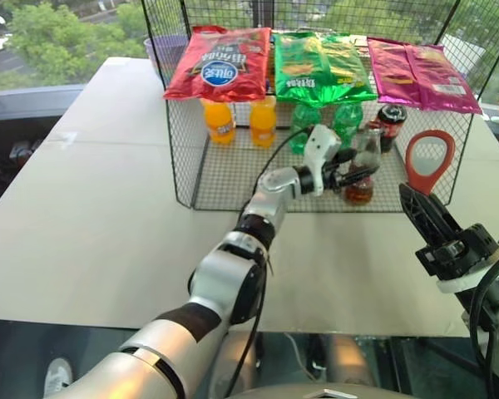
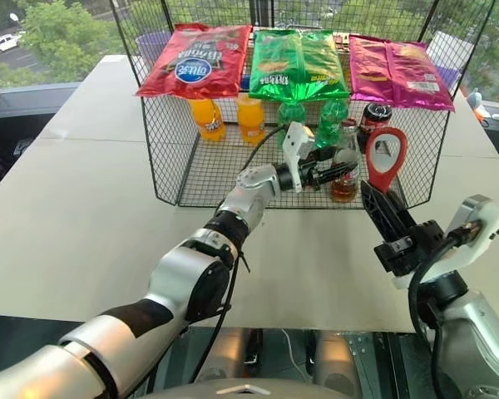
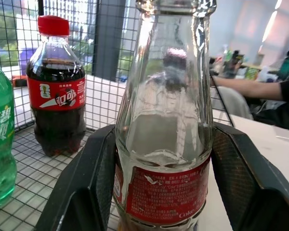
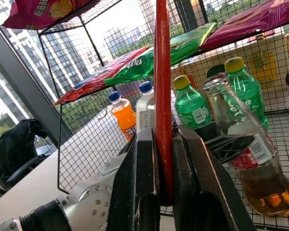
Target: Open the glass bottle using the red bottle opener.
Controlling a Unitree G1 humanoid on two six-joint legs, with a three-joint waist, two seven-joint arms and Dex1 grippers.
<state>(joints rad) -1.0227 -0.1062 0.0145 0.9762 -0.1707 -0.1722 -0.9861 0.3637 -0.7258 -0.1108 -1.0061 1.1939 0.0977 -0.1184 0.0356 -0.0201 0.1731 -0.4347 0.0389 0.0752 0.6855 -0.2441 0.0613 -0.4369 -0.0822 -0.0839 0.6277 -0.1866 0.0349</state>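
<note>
The glass bottle [image 1: 366, 150] is held upright in the wire cage, clear, with a red label band and brownish liquid at the bottom. My left gripper [image 1: 355, 176] is shut on its lower body; in the left wrist view the bottle [image 3: 166, 120] sits between both black fingers [image 3: 86, 183], touching each. To the right and nearer, my right gripper [image 1: 409, 198] is shut on the handle of the red bottle opener [image 1: 427, 184]. The opener stands upright with its oval ring on top, just right of the bottle. Edge-on, the opener [image 4: 162, 96] rises between the closed fingers.
The wire cage [image 1: 183, 158] stands on the white table [image 1: 91, 216]. On its top lie a red snack bag [image 1: 220, 62], a green one [image 1: 320, 66] and a pink one [image 1: 420, 73]. Inside stand orange bottles [image 1: 219, 120], green bottles [image 1: 347, 120] and a cola bottle [image 1: 391, 125].
</note>
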